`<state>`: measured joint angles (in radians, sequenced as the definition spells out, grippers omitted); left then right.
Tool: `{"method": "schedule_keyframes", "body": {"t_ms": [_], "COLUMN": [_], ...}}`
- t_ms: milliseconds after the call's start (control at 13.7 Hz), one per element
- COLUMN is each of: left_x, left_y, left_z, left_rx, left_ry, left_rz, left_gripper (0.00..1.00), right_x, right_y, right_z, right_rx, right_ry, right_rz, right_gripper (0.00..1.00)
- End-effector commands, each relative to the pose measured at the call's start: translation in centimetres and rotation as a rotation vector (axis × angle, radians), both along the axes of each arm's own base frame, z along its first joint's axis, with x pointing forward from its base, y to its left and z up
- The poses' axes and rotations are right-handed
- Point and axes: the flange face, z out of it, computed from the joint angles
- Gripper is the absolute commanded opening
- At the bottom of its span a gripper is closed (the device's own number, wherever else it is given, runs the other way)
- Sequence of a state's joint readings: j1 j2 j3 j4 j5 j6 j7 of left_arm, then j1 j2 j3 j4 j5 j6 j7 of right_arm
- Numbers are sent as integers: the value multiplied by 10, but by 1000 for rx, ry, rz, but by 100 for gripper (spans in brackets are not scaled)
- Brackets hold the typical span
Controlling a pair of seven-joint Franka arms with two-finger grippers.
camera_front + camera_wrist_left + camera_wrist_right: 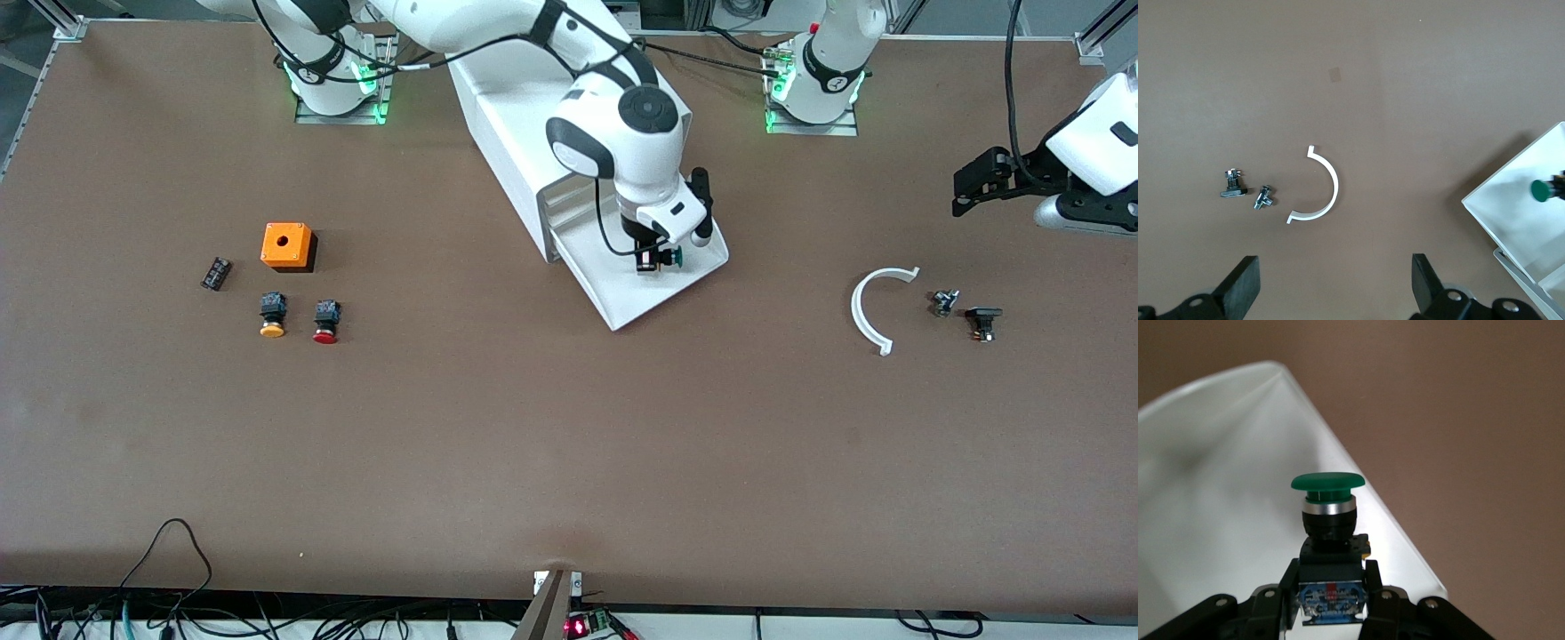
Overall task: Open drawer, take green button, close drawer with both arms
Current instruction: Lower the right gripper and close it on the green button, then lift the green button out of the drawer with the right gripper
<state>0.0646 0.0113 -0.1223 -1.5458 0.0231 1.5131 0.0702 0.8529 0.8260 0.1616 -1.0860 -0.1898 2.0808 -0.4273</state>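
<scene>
Front view: the drawer (653, 289), lowest in the white cabinet (516, 133), is pulled out toward the front camera. The right arm (498, 27) comes from its base at the top of the view and reaches down over the open drawer. The right gripper (656, 259) is over the drawer's tray, its fingers clamped on the black body of the button (665, 258), whose green cap points sideways toward the left arm's end of the table. The left arm (1098, 133) waits at its own end of the table, with the left gripper (965, 191) held in the air above bare table, farther from the front camera than a white curved piece (867, 311) and two small metal parts (965, 311) lying beside it. Toward the right arm's end lie an orange box (287, 245), a small black part (216, 273), an orange-capped button (272, 315) and a red-capped button (326, 321).

Left wrist view: the left gripper (1335, 287) has its two fingers (1241, 283) set wide apart, with nothing between them. Below it on the table (1405, 80) lie the white curved piece (1325, 193) and the two small metal parts (1248, 193). A corner of the drawer (1511, 213) shows, with the button's green cap (1541, 191) over it.

Right wrist view: the right gripper (1330, 587) closes on the button (1328, 520) at its black body, one finger (1286, 583) on each side. The green cap stands clear of the fingertips, over the drawer's white tray (1218, 487), close to the tray's rim.
</scene>
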Motion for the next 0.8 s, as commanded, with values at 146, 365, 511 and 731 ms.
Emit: {"method": "schedule_keyframes", "body": {"t_ms": [146,365,511,731], "left_x": [5,5,5,9], "left_y": [-1,-1,-1,3], "left_z": [3,4,4,-2], "left_rx": [4,5,7,2], "left_ry": [-3,-6,-5,2], "left_rz": [4,4,2,1], "left_gripper": [100,100,100,100], "right_x": [70,115,142,162], "right_y": [-84,-150,-197,-252], "right_z": [109,126,107,73], "right_rx": [89,113,155,145], "right_ry": [-65,-68,41,140], "right_rz": [-375,-651,-872,-1085], "right_gripper": [18,18,18,18]}}
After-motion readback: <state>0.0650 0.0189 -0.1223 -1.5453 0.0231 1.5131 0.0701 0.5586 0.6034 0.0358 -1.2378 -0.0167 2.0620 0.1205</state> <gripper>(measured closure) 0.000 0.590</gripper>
